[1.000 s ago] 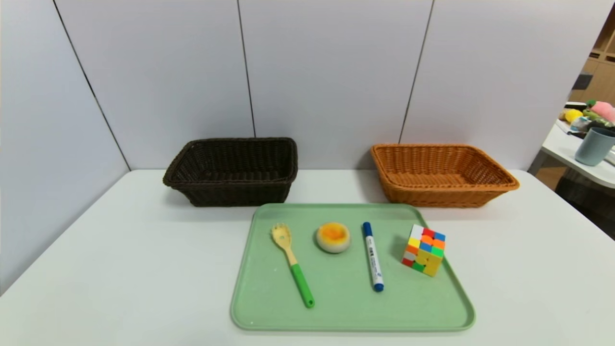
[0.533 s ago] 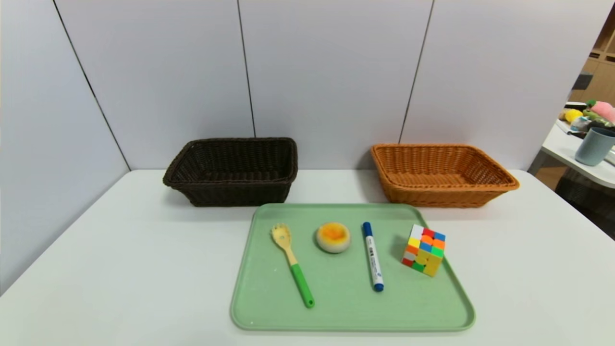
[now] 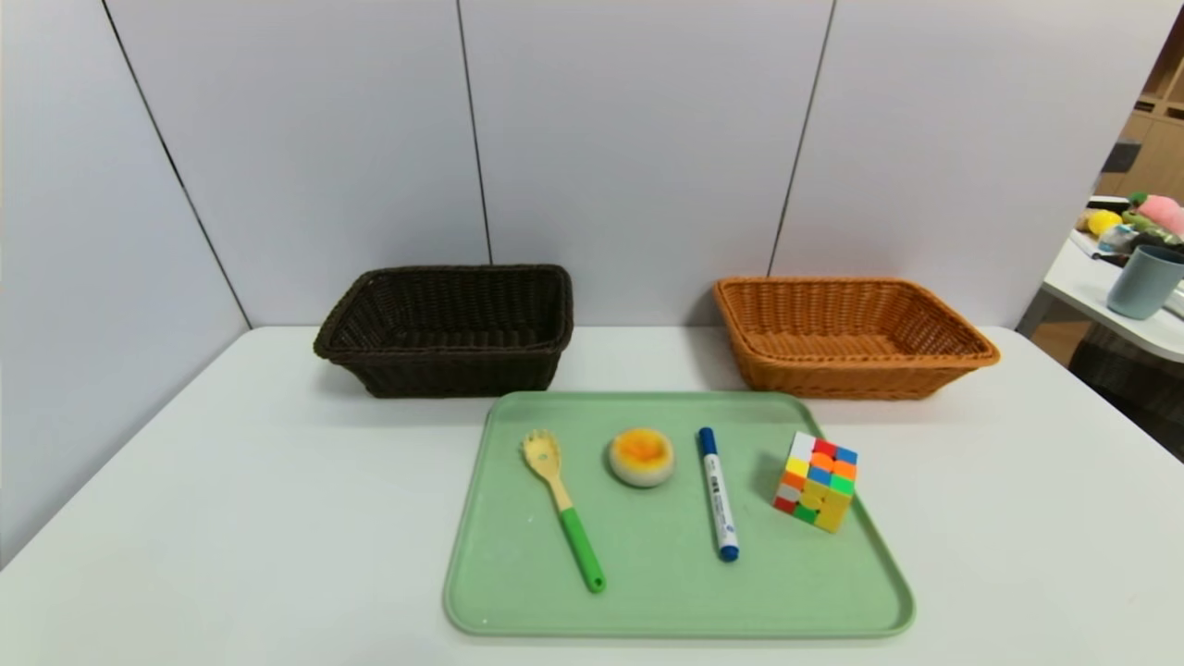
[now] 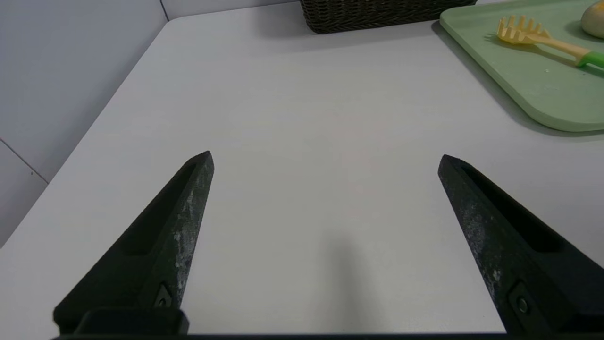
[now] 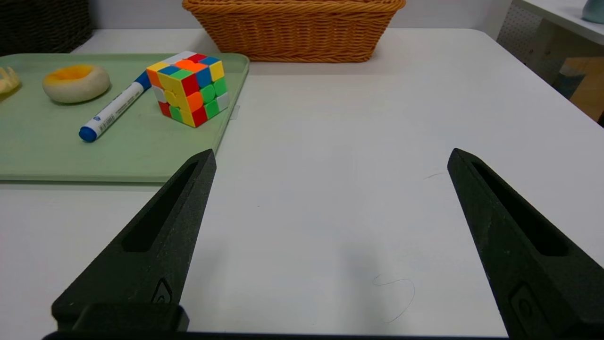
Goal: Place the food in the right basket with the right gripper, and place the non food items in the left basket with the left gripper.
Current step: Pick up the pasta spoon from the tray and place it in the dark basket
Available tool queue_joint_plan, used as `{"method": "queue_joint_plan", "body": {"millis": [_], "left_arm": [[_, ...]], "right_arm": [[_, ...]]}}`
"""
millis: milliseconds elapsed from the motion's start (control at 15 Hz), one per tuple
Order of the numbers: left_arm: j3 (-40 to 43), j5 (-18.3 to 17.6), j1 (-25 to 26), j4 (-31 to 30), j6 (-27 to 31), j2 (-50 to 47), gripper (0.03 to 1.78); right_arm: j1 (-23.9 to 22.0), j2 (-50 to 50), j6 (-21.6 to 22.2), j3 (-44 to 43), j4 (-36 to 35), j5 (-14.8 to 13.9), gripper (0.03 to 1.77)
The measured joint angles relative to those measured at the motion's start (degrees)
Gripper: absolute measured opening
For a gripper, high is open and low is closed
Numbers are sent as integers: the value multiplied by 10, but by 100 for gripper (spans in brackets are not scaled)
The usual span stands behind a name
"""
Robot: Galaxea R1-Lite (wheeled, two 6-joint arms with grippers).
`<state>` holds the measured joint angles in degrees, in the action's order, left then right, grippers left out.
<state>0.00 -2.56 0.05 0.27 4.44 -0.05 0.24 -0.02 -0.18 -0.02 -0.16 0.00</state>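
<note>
End effectors, left (image 4: 325, 158) and right (image 5: 330, 156), gape wide, holding nothing, over bare table (image 3: 231, 481).

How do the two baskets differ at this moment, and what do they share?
The left basket is very dark brown; the right basket is light orange-brown. The left basket's walls look steeper, the right basket's flare wider. Both are rectangular woven wicker, hold nothing, and stand on the table behind the green tray.

fork (image 5: 7, 79) cropped, dark basket (image 4: 377, 14) cropped
</note>
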Motion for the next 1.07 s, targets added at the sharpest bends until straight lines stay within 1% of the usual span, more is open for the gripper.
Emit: {"method": "queue_joint_plan", "body": {"millis": [400,533,667,800,933,1000,1067], "left_arm": [[-2,1,0,9,8,0,169],[-16,-3,0,41,8,0,169],[-49,-11,0,97,6,0,169],[-83,-42,0,149,4,8,169],[-102,-59,0,156,3,32,169],[-113,-63,-1,157,4,51,169],[-124,-65,-2,157,4,72,169]], "right_arm": [[0,0,-8,-1,2,1,169],[0,0,-22,-8,10,7,169],[0,0,-29,-29,25,21,169],[0,0,-29,-72,85,30,169],[0,5,-29,-117,158,48,169],[0,15,-29,-136,185,54,169],[0,27,-29,-150,197,58,169]]}}
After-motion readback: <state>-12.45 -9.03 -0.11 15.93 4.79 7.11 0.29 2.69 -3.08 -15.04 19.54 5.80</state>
